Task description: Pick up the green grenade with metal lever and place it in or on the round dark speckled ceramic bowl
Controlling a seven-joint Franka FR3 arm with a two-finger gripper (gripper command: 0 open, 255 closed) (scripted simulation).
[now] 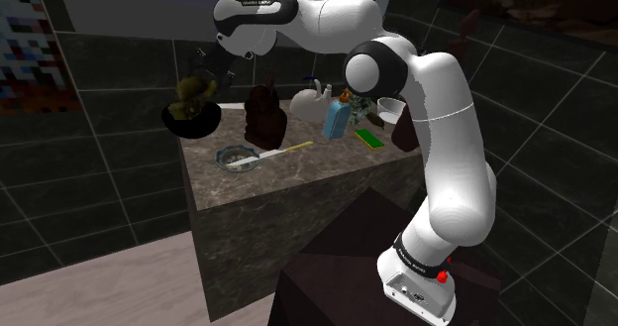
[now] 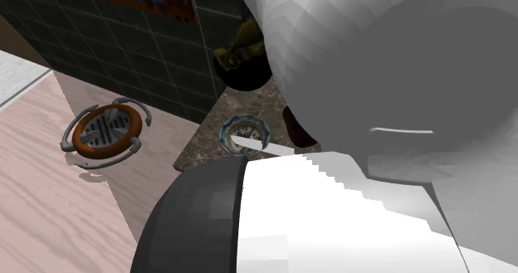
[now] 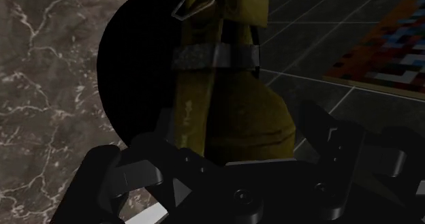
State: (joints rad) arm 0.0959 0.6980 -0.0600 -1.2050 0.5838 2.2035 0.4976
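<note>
a: where is the task's thing?
b: the olive-green grenade with a grey metal lever (image 3: 231,100) is seen right over the round dark bowl (image 3: 129,86), at the far corner of the dark marbled desk (image 3: 48,86), on the shoulder view's left. whether its base is touching the bowl can't be told.
a: fingers?
b: the black gripper (image 3: 238,137) is closed on the grenade. the wide lower body is clasped between the two fingers (image 3: 327,141), and the lever strip runs up the side by one of them.
a: handling?
b: it is judged rigid and fairly heavy for its size, with no give expected. the skin looks smooth and rounded, so slip or twist is likely under a light squeeze. it is not judged fragile. the bowl is ceramic per the task, so it is judged brittle and a drop from height is to be avoided.
a: best hold?
b: across the belly at the widest part, as it is taken now. the lever and the grey neck band are best left alone, being thin and uneven.
a: risk?
b: the bowl appears set at the very corner, partly past the desk's edge, so it could be tipped by a load on the rim. the round body may roll once released, so the middle is to be aimed for.
</note>
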